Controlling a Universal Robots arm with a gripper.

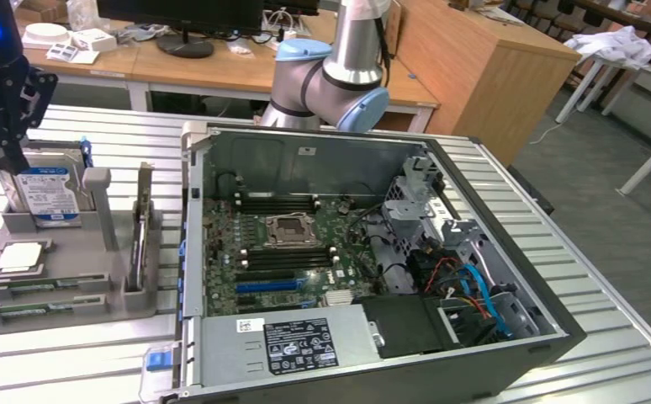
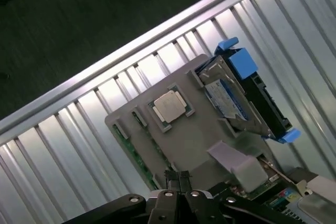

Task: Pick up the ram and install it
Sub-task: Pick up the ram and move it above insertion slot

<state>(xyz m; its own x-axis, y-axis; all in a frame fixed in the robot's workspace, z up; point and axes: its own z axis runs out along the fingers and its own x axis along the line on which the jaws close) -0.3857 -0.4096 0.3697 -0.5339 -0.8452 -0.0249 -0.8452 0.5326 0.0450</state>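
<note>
End effector (image 1: pixel 9 162), closed on nothing, hangs at upper left over the grey holder (image 1: pixel 90 269). The ram (image 1: pixel 36 310), probably the green strip, lies along the holder's lower-left edge. Gripping squarely across its thin faces would suit.

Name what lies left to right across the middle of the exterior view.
hard drive → CPU socket → metal cage → blue cables
</note>
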